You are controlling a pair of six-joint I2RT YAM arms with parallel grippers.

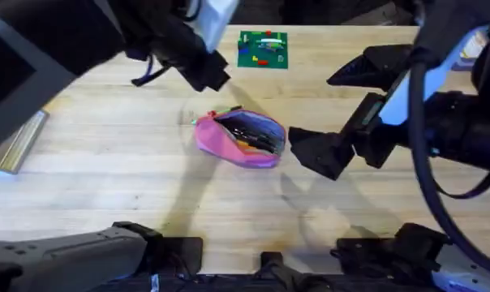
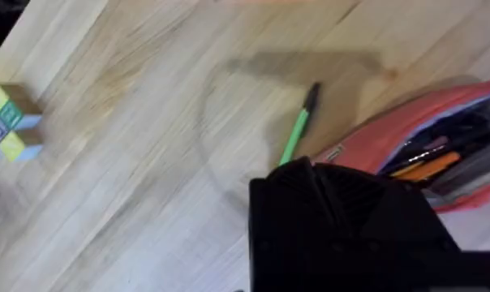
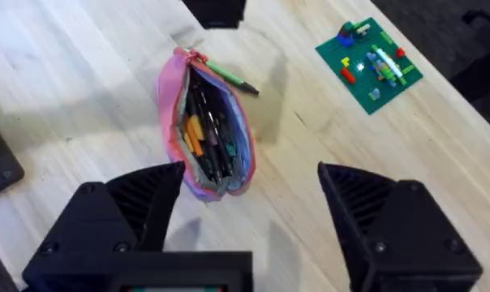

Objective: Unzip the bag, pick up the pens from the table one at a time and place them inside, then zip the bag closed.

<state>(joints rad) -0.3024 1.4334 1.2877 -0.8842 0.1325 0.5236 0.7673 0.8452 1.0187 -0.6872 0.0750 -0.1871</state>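
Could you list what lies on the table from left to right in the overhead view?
Metal bar → pink bag, unzipped, with the green board farther back above it → right gripper, open beside the bag.

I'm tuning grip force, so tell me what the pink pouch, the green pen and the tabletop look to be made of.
The pink pouch looks like soft matte fabric: its open mouth sags and folds. The green pen seems smooth plastic with a dark tip, though that is less certain. The tabletop looks like light wood planks with visible grain and seams.
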